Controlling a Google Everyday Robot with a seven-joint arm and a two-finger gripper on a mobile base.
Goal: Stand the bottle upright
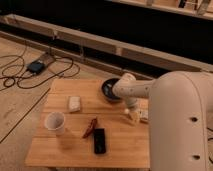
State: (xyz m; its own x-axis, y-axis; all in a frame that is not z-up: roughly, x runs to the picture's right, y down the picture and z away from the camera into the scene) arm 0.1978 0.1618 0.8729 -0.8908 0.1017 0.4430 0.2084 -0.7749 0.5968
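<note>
The wooden counter point(120, 150) stands on a pale floor in front of a long dark wall. The robot's white arm point(150, 88) reaches in from the right, passes over the counter's right edge and bends down near the middle of that edge. The gripper point(131, 106) points downward there, directly over the bottle point(133, 117) and touching or all but touching its top; whether it is closed on the bottle or spread around it, I cannot tell.

The bottle is a small whitish thing on the counter near the right edge, about halfway between the back and front edges. Its upper part is hidden by the gripper, so I cannot say whether it stands straight, leans or lies on its side.

A dark bowl point(108, 89) sits near the back edge, right of the middle, partly covered by the arm's wrist. It is behind the bottle and apart from it. A flat white block point(74, 103) lies left of the middle, toward the back edge. A white mug point(55, 122) stands upright near the left edge, closer to the front. Near the middle of the counter lies a small red object point(90, 128), and just in front of it a flat black device point(99, 141) lies lengthwise toward the front edge.

On the floor beyond the back left corner, dark cables point(17, 76) loop around a small dark box point(36, 66)
</note>
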